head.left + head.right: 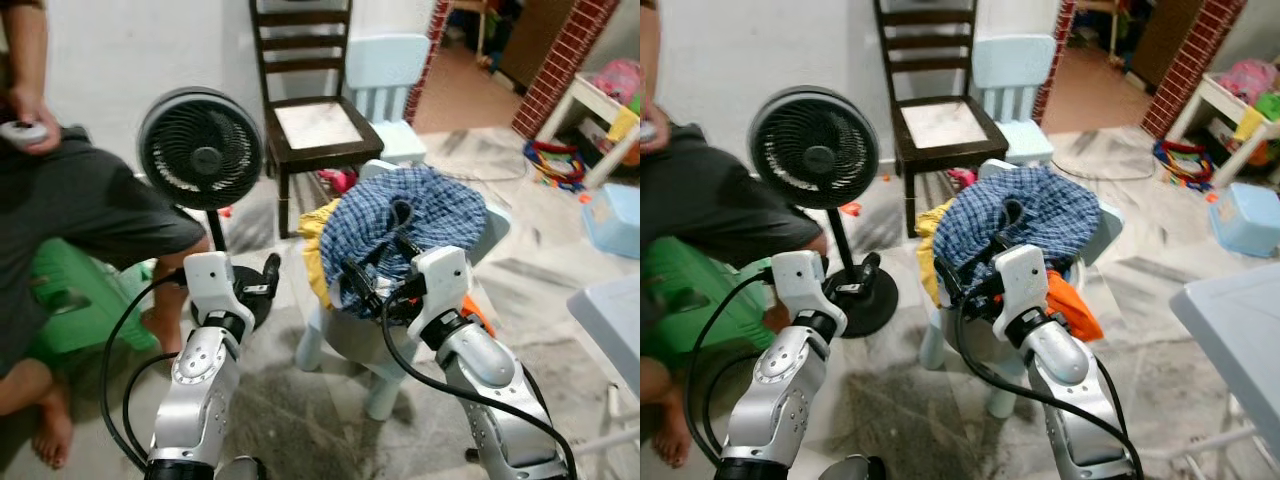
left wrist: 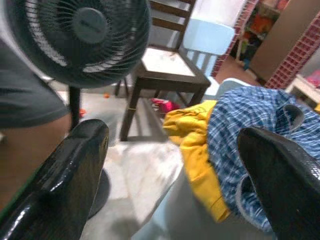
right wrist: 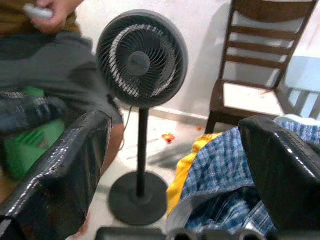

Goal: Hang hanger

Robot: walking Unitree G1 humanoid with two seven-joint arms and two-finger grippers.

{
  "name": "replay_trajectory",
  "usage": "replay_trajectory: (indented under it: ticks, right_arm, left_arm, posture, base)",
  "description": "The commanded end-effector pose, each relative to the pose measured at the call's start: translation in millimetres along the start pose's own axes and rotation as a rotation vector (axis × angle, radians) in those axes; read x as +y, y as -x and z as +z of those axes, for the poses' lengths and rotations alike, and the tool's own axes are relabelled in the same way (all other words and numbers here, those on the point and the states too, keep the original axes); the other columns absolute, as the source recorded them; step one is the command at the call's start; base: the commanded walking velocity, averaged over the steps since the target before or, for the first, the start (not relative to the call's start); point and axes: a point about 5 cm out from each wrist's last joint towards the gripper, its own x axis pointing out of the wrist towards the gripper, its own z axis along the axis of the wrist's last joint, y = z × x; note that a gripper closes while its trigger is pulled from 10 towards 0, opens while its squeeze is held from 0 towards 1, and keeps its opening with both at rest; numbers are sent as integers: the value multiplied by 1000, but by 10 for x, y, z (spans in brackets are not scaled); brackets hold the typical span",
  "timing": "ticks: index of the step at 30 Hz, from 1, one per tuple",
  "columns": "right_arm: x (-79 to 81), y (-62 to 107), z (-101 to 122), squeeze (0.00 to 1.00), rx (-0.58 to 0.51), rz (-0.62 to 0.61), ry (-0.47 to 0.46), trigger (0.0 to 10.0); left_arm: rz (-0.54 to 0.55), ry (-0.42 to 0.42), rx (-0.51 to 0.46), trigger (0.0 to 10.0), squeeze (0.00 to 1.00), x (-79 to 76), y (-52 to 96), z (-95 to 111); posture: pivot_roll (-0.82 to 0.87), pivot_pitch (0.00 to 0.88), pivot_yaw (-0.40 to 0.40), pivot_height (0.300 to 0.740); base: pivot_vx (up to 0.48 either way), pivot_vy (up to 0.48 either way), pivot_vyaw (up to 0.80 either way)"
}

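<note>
A blue plaid shirt (image 1: 420, 215) lies heaped in a tub on a small pale blue chair (image 1: 375, 345), over a yellow garment (image 1: 318, 250) and an orange one (image 1: 1072, 305). I cannot make out a hanger; a dark collar-like loop (image 1: 400, 213) sits on top of the shirt. My right gripper (image 1: 375, 275) is open at the near edge of the heap, with nothing between its fingers (image 3: 280, 165). My left gripper (image 1: 260, 285) is open too, to the left of the chair and in front of the fan's base, and it holds nothing (image 2: 175, 150).
A black pedestal fan (image 1: 200, 148) stands at left. Beside it a person (image 1: 70, 195) sits on a green stool (image 1: 75, 305) holding a white controller (image 1: 22, 131). Behind the heap are a dark wooden chair (image 1: 310, 125) and a pale blue chair (image 1: 388, 75). A white table edge (image 1: 610, 320) and a blue bin (image 1: 612, 220) are at right.
</note>
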Motion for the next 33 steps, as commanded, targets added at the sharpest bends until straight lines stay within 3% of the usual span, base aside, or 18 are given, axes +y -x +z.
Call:
replay_trajectory:
  ticks: [1,8,26,31,33]
  right_arm:
    - [-28,8,18,0,-11,-12,5,10000]
    - [-26,0,22,0,-14,-10,7,10000]
    - [-37,39,6,0,-3,-7,12,10000]
    - [-53,50,5,0,-1,-10,18,10000]
    - [-56,51,9,0,0,-9,22,10000]
  left_arm:
    - [-15,13,1,10000,0,-80,0,4]
    - [-28,30,-5,10000,0,-104,-11,22]
    - [-18,32,27,10000,0,-94,45,-56]
    - [66,9,25,10000,0,-70,47,-84]
    - [101,51,28,10000,0,-85,30,-100]
  posture:
    - [-17,110,-61,740]
    - [-16,111,-68,740]
    - [-23,126,-76,740]
    - [-28,117,-79,740]
    - [-36,119,-82,740]
  base:
    - [0,0,0]
    - [0,-75,0]
    - [0,-349,0]
    - [0,0,0]
    - [0,0,0]
